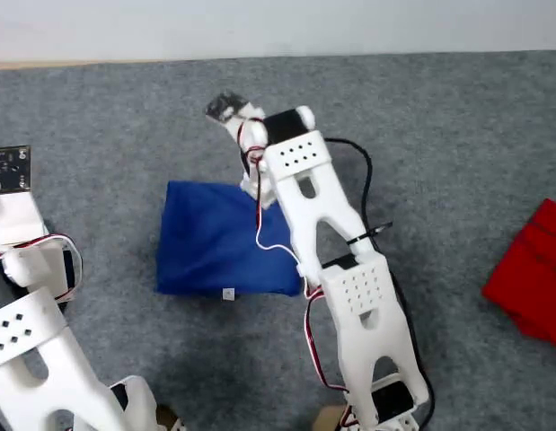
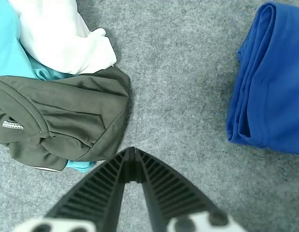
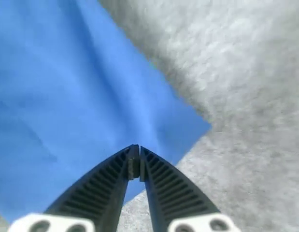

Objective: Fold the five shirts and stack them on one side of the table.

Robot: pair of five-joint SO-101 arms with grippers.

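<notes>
A folded blue shirt [image 1: 219, 242] lies flat on the grey table, left of centre. My right arm [image 1: 300, 157] comes in from the near edge and ends over the shirt's far right corner. In the right wrist view my right gripper [image 3: 135, 150] is shut, its tips just above the blue shirt [image 3: 67, 96] near that corner. My left gripper [image 2: 135, 153] is also shut and holds nothing, hovering over bare table. Before it lies a loose pile: a dark olive shirt [image 2: 62, 116], a cyan shirt [image 2: 9, 48] and a white shirt [image 2: 57, 34]. The blue shirt [image 2: 270, 82] lies to one side.
A red shirt [image 1: 533, 274] lies at the right edge of the table. My left arm [image 1: 30, 341] fills the near left corner. Bare grey table [image 1: 439, 135] stretches across the far side and between the blue and red shirts.
</notes>
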